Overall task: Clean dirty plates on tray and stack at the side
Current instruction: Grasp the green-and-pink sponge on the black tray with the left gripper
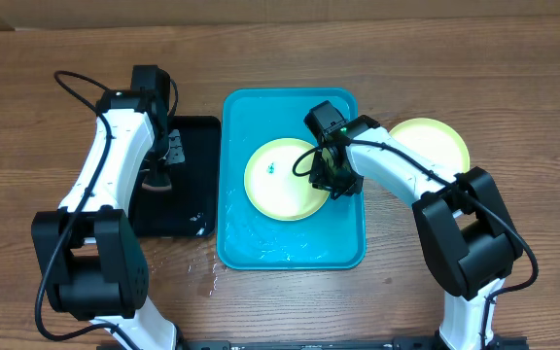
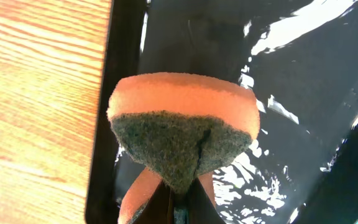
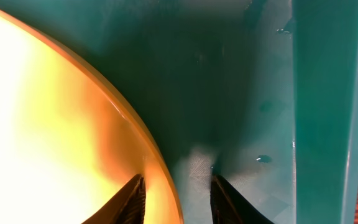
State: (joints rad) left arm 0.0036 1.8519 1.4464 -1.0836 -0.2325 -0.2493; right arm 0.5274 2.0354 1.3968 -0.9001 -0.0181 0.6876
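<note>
Right pincer (image 3: 178, 190) straddles plate (image 3: 55, 124) rim (seemingly) in tray (image 3: 319, 93).

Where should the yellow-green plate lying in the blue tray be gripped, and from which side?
I'd pinch the plate by its thin rim on its right side, from above. It lies flat on the tray, so only the edge offers a hold, and bare floor beside it leaves room for a finger. The right gripper straddles that rim, jaws open.
</note>
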